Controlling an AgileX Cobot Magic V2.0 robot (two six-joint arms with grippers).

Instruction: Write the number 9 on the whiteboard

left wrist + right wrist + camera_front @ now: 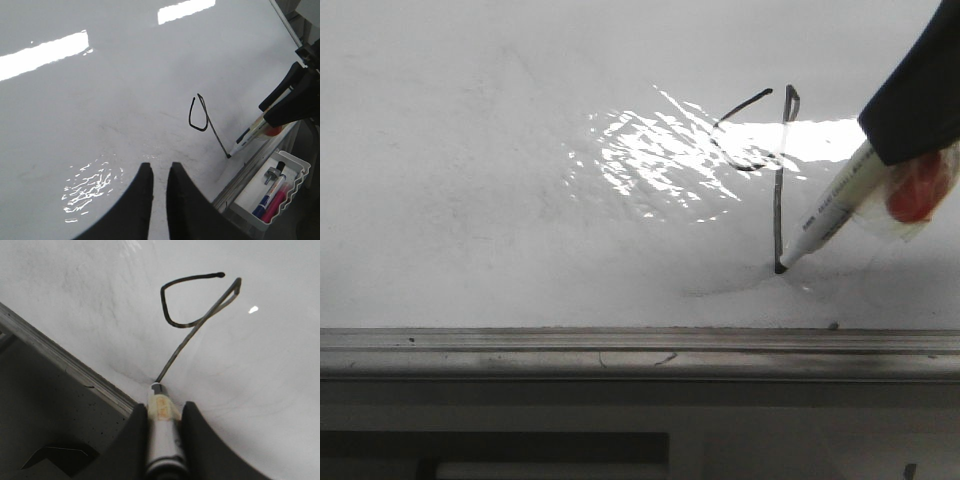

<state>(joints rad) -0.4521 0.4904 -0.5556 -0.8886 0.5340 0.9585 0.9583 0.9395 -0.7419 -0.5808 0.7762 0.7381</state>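
The whiteboard (470, 200) is glossy white with a glare patch and a grey metal rim (620, 350). The number 9 (778, 180) is drawn in thin black strokes: an open hook joined to a long straight stem. It also shows in the left wrist view (202, 117) and the right wrist view (195, 315). My right gripper (164, 407) is shut on a white marker (830, 215), whose tip touches the board at the stem's lower end (780, 268). My left gripper (159, 170) hovers over bare board, jaws a narrow gap apart, holding nothing.
A white tray (272, 192) with several markers hangs below the board's rim near the marker tip. A dark ledge (520, 440) runs under the rim at the front.
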